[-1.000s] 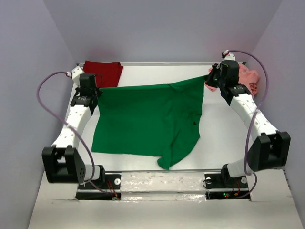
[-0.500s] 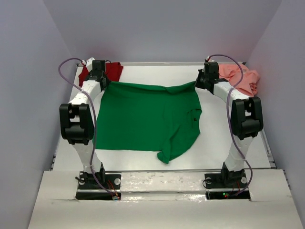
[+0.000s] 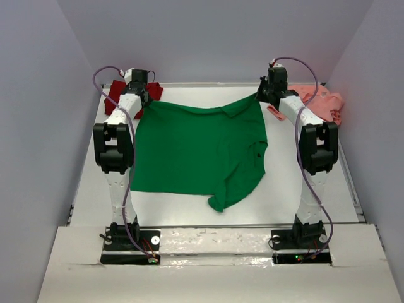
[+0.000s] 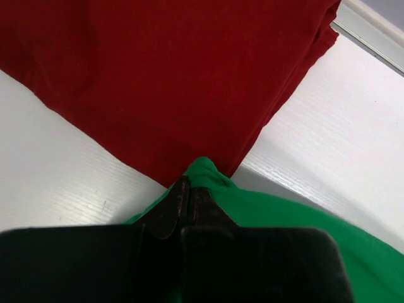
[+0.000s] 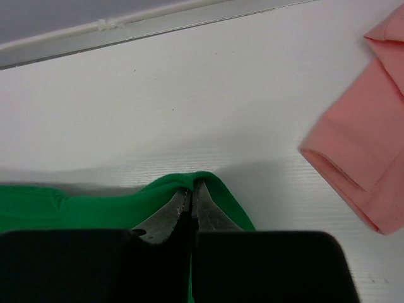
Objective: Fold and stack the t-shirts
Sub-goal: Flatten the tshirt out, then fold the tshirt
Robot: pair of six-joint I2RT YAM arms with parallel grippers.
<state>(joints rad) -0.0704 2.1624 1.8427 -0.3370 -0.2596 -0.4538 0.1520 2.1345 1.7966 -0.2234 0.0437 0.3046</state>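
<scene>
The bright green t-shirt (image 3: 196,148) lies spread over the middle of the table, one sleeve trailing at the near edge. My left gripper (image 3: 146,101) is shut on its far left corner (image 4: 205,172), just in front of the dark red t-shirt (image 4: 170,76), which lies at the far left (image 3: 118,90). My right gripper (image 3: 260,96) is shut on the green shirt's far right corner (image 5: 202,180). The salmon pink t-shirt (image 3: 322,104) lies bunched at the far right, and its edge shows in the right wrist view (image 5: 366,158).
A raised rail (image 3: 214,84) runs along the table's far edge, close behind both grippers. Grey walls close in the left, right and back. Bare white table (image 3: 297,183) shows to the right of the green shirt and along the near edge.
Both arms have stretched toward the far edge, dragging the green shirt's far corners away from me. The shirt has slid farther up the table and lies flatter.
</scene>
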